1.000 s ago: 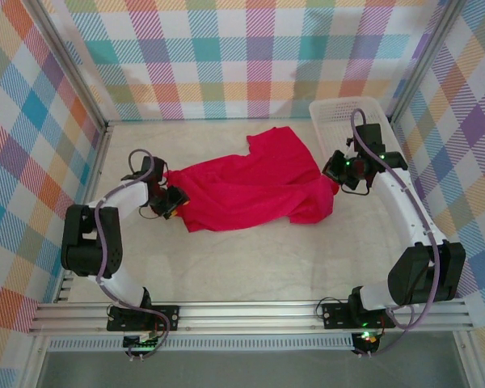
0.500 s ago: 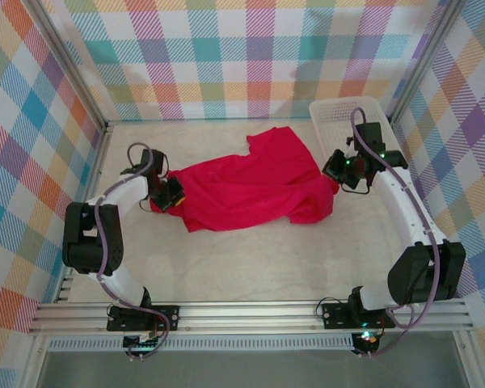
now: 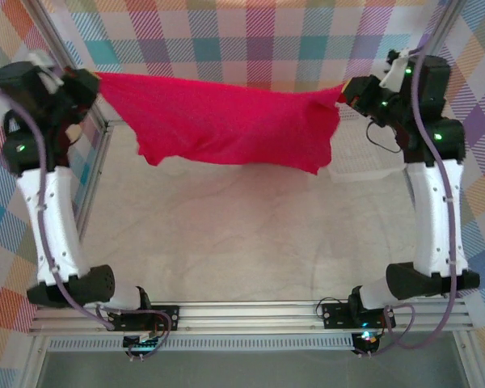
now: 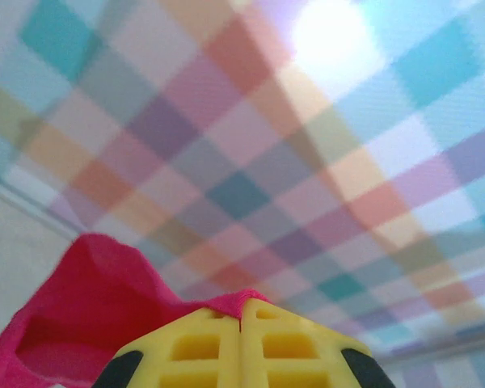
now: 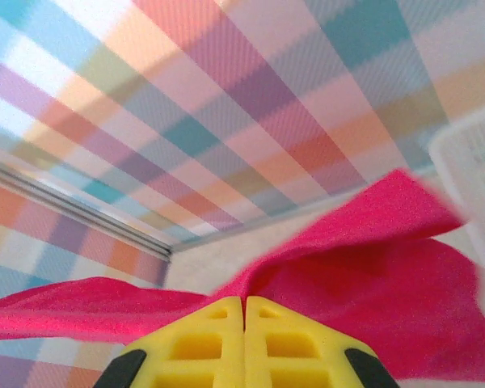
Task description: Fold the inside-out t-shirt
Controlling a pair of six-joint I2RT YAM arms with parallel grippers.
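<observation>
While both arms stand tall at the sides of the top view, the inside-out t-shirt [image 3: 226, 121] hangs stretched between them like a banner, lifted clear of the table [image 3: 242, 242] and spanning from about 10 o'clock to 2 o'clock in front of the plaid back wall [image 3: 250, 36]. The left gripper [image 3: 95, 81] pinches the cloth's upper corner at 10 o'clock; in the left wrist view its yellow fingers [image 4: 198, 349] meet flush, with red fabric bunched at their tips and spilling toward 8 o'clock. The right gripper [image 3: 347, 89] clamps the opposite upper corner at 2 o'clock, and in the right wrist view its yellow fingers [image 5: 202, 343] are likewise pressed together on the red cloth, which spreads to both sides. The shirt's lower edge sags unevenly, dipping lowest near its right end, just beside the white basket [image 3: 364, 153] at 2 o'clock
</observation>
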